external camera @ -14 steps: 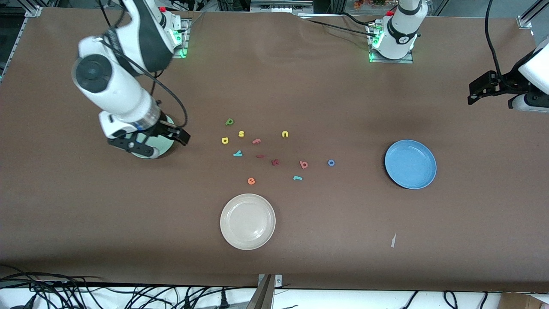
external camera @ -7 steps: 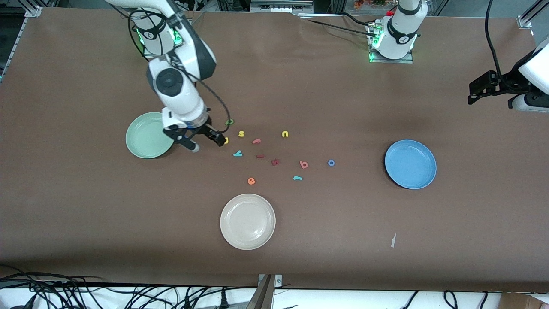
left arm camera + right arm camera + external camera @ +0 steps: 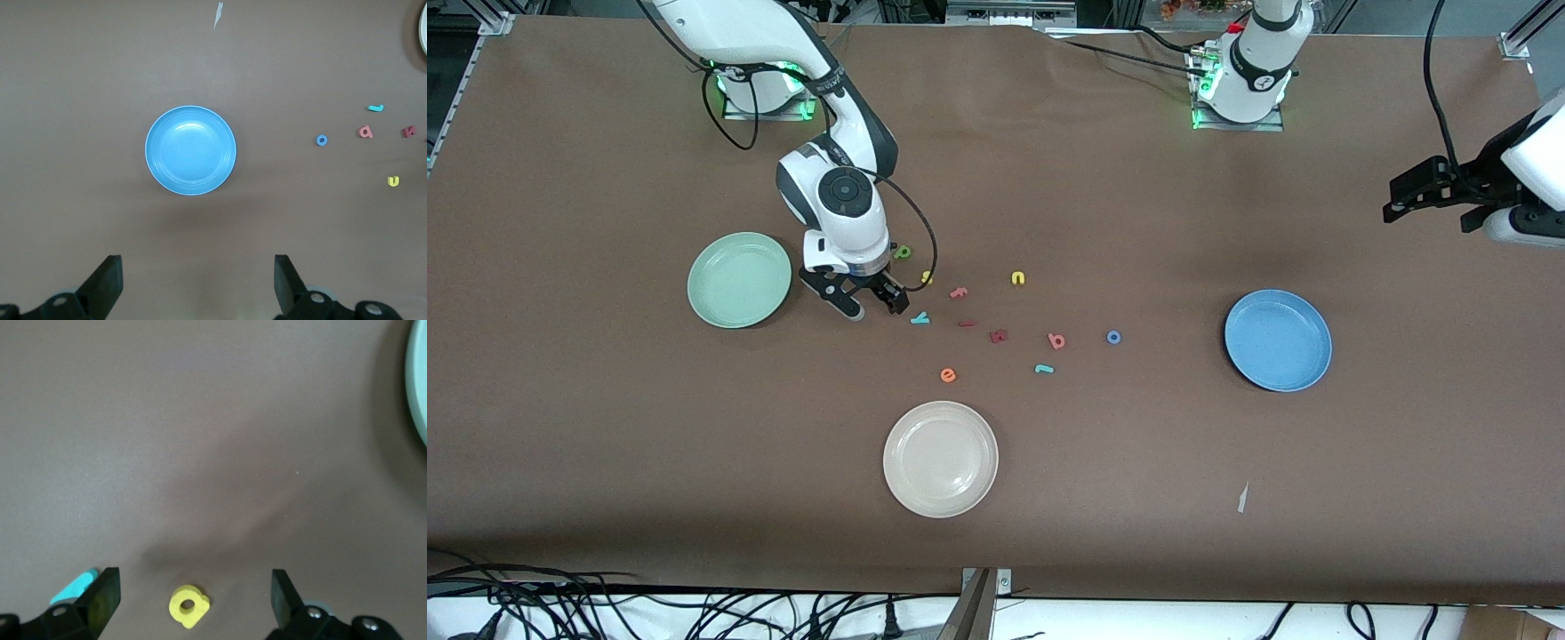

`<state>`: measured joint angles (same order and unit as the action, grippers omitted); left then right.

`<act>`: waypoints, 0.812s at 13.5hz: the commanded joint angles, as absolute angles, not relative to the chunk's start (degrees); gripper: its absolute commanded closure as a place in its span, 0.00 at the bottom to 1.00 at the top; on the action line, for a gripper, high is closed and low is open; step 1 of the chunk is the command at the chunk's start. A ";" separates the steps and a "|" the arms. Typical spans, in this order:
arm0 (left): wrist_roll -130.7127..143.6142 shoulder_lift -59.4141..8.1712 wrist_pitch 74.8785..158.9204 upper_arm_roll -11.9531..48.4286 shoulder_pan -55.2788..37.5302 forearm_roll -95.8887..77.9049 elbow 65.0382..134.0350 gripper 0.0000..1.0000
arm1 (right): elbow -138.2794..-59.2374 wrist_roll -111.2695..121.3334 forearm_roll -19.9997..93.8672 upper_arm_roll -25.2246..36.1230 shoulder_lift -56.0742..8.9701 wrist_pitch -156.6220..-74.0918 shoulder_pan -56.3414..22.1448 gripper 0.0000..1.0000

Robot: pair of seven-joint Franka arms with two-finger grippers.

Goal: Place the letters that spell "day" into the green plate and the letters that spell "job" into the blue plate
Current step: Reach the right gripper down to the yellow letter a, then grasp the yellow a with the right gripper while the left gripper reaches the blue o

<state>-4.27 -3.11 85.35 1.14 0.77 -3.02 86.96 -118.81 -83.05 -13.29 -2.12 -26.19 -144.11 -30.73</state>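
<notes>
My right gripper [image 3: 876, 304] hangs open low over the table beside the green plate [image 3: 739, 280]. In the right wrist view the yellow "d" [image 3: 189, 606] lies flat between its spread fingers, untouched, with the teal "y" [image 3: 73, 587] by one finger. The green "p" [image 3: 903, 252] and teal "y" [image 3: 919, 317] lie close by. The pinkish-red "b" [image 3: 1056, 340], blue "o" [image 3: 1113, 337] and teal "j" [image 3: 1044, 368] lie toward the blue plate [image 3: 1278, 340]. My left gripper [image 3: 1405, 200] waits open and empty, high at the left arm's end, looking down on the blue plate [image 3: 191, 150].
A cream-white plate [image 3: 940, 459] sits nearer the front camera than the letters. Other letters lie among them: yellow "s" [image 3: 927, 277], pink "f" [image 3: 959, 292], yellow "u" [image 3: 1018, 278], orange "e" [image 3: 948, 375] and two dark red ones [image 3: 999, 336]. A paper scrap [image 3: 1242, 498] lies near the front edge.
My right arm swung from over the green plate across to the letters and dropped over the yellow "d". The left gripper shifted slightly. No letter has moved.
</notes>
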 commanded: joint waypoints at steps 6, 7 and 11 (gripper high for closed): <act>-4.66 -10.19 88.84 1.49 -2.19 -8.70 85.86 0.00 | -117.51 -90.96 -18.46 -1.76 -30.40 -144.32 -33.84 0.01; -4.57 -11.15 89.90 1.49 -3.85 -8.79 86.30 0.00 | -117.51 -90.97 -18.20 -1.76 -30.58 -144.32 -33.66 0.05; -4.57 -15.89 97.55 1.41 -8.77 -8.18 88.77 0.00 | -117.16 -90.61 -17.67 -2.02 -30.59 -144.32 -32.87 0.56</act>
<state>-4.28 -13.99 95.12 1.83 -6.72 -7.56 88.11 -117.92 -89.93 -16.91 -1.36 -29.96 -144.44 -33.34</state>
